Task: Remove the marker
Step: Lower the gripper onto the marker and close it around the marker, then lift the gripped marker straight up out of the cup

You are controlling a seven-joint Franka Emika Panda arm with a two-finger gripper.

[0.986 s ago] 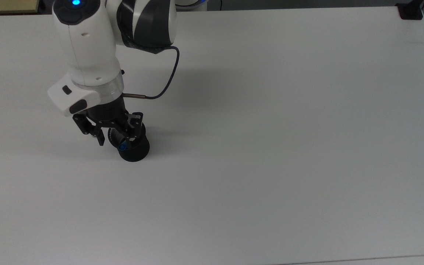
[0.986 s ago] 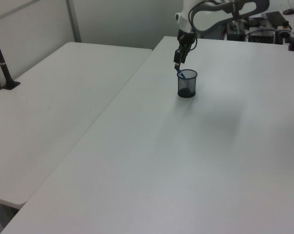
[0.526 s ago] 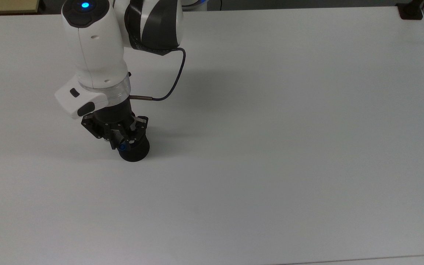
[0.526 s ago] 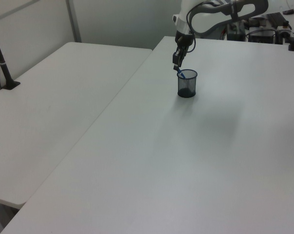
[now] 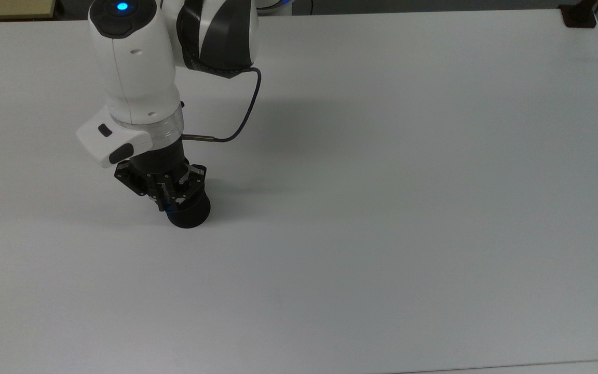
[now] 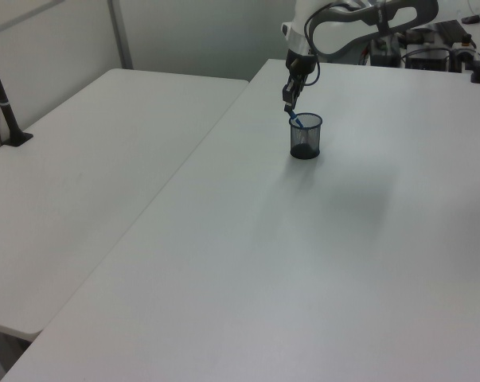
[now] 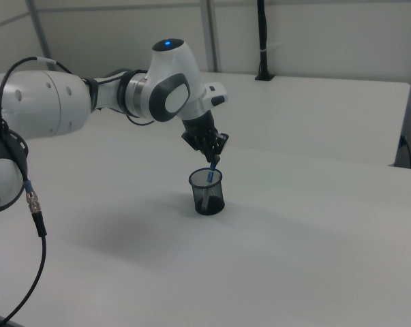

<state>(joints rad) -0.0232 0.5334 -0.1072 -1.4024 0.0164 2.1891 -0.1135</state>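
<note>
Since a second ago the fingers have drawn in from wide apart and now pinch the top of the slim white-barrelled marker with a blue cap [image 7: 211,172], blue end barely visible under them in the top view [image 5: 167,209]. Marker stands tilted inside the black wire-mesh cup [image 7: 206,192], lower end still down in the cup, upper end poking above the rim on the left view's left [image 6: 294,121]. Black two-finger hand [image 5: 165,203] is closed on that upper end, hanging just over the cup's rim [image 5: 190,212]; hand also seen in the right view [image 7: 215,159] and left view [image 6: 288,107]. Cup [image 6: 306,136] sits upright on the plain white table [image 5: 382,208]. White arm with blue light [image 5: 133,62] reaches in from the top view's upper left; a second white table [image 6: 88,175] sits beside it.
</note>
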